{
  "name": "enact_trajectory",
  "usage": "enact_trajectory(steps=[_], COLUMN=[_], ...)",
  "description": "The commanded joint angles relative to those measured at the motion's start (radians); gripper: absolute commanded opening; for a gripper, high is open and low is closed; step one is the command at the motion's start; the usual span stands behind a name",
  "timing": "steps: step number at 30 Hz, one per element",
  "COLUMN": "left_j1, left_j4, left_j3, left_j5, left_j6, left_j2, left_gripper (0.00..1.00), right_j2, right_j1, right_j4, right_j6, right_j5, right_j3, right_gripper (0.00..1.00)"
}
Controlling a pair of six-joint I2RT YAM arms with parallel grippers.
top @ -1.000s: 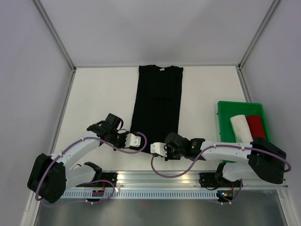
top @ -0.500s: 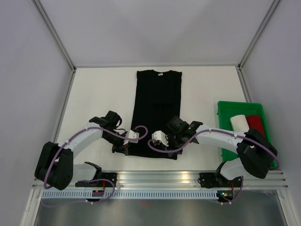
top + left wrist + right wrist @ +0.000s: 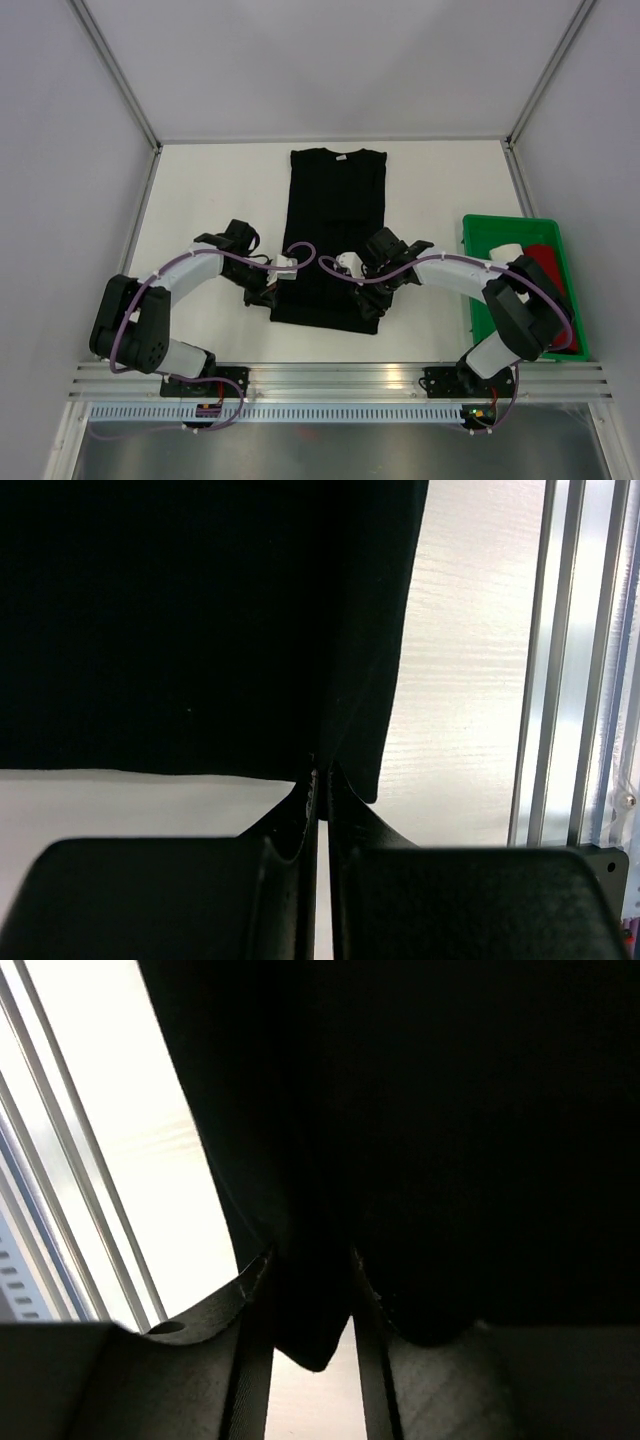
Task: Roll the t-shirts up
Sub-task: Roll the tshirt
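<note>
A black t-shirt (image 3: 335, 235) lies folded into a long strip on the white table, with its white neck label (image 3: 341, 156) at the far end. My left gripper (image 3: 276, 298) is shut on the near left corner of the hem, which also shows in the left wrist view (image 3: 322, 772). My right gripper (image 3: 371, 303) is shut on the near right corner, and black cloth fills the gap between its fingers (image 3: 310, 1295). The near hem is slightly lifted and bunched at both grippers.
A green bin (image 3: 470, 228) stands at the right and holds a white cloth roll (image 3: 505, 250) and a red cloth roll (image 3: 545, 258), both partly hidden by my right arm. The aluminium rail (image 3: 340, 378) runs along the near edge. Grey walls enclose the table.
Both grippers moved from beside the near edge onto the shirt's near hem corners and closed on them. The shirt shifted slightly toward me, and the grippers then drew the hem a little away.
</note>
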Motion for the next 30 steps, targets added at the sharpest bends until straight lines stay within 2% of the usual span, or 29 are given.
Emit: enact_trajectory(steps=[1, 9, 14, 18, 24, 30], left_j1=[0.008, 0.006, 0.006, 0.006, 0.006, 0.006], left_j4=[0.029, 0.123, 0.149, 0.15, 0.155, 0.169], left_j3=[0.022, -0.011, -0.014, -0.021, -0.025, -0.037], left_j5=[0.002, -0.047, -0.047, -0.043, -0.047, -0.05], left_j6=[-0.01, -0.077, -0.082, -0.079, -0.083, -0.095], left_j2=[0.014, 0.004, 0.006, 0.004, 0.003, -0.005], left_gripper=[0.02, 0.02, 0.02, 0.02, 0.02, 0.02], right_j2=[-0.005, -0.086, -0.094, -0.192, -0.223, -0.267], right_j1=[-0.034, -0.125, -0.13, -0.128, -0.128, -0.128], right_j4=[0.037, 0.024, -0.081, 0.005, 0.062, 0.264], right_j6=[0.062, 0.171, 0.248, 0.432, 0.712, 0.857], right_j5=[0.013, 0.057, 0.1, 0.019, 0.116, 0.152], right_j3=[0.02, 0.075, 0.152, 0.076, -0.101, -0.228], right_gripper=[0.41, 0.45, 0.45, 0.48, 0.59, 0.57])
